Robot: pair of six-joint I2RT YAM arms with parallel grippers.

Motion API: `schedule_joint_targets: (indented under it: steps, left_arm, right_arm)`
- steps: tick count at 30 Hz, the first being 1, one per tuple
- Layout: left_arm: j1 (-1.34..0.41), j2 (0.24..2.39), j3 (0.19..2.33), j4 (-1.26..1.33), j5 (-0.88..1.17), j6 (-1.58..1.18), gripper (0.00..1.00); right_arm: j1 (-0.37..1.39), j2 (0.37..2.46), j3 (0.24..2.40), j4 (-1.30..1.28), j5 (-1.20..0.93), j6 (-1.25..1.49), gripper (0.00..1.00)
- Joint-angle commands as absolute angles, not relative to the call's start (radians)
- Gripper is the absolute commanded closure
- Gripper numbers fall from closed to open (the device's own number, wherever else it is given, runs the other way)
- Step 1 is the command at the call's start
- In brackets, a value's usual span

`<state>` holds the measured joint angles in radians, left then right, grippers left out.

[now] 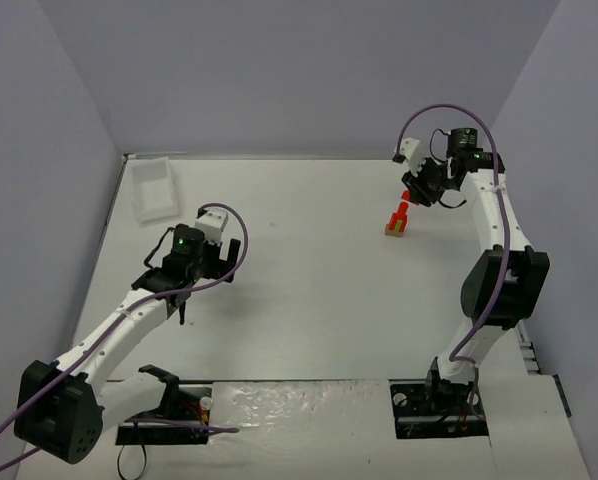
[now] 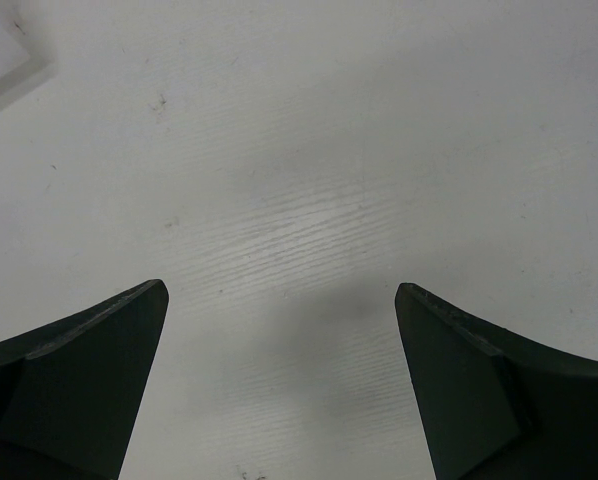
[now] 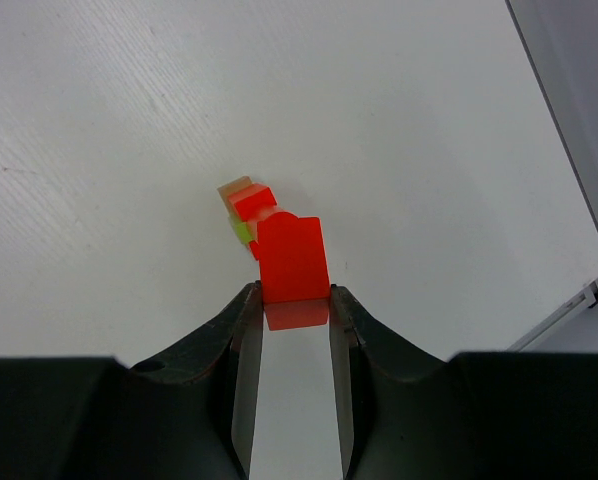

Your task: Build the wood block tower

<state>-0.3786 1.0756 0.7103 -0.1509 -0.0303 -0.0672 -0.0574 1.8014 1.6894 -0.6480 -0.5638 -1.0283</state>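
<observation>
The right hand pinches a red block narrowly between its fingertips, close over the wood block tower standing on the desk. The left hand gapes wide and empty, well apart from the tower. Lowered off-centre, the block would likely topple the small stack.

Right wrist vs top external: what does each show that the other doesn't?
Right wrist only: how the right fingers pinch the red block at their tips, and a yellow-green piece in the tower just beyond it.
Top external only: the left arm, the white tray in the far left corner, and the right arm reaching out over the tower.
Both: the red block, the tower and the white table.
</observation>
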Motion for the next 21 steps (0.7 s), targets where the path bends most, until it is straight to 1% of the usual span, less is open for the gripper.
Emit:
schedule_joint_targets:
  steps: [1, 21]
  left_arm:
    - [-0.385, 1.071, 0.725, -0.080, -0.027, -0.051, 0.03]
    - [-0.384, 1.077, 0.721, -0.067, -0.018, -0.035, 0.03]
  right_arm:
    - [-0.051, 1.797, 1.735, -0.658, -0.616, -1.060, 1.00]
    - [-0.029, 1.861, 1.758, -0.657, -0.587, -1.056, 1.00]
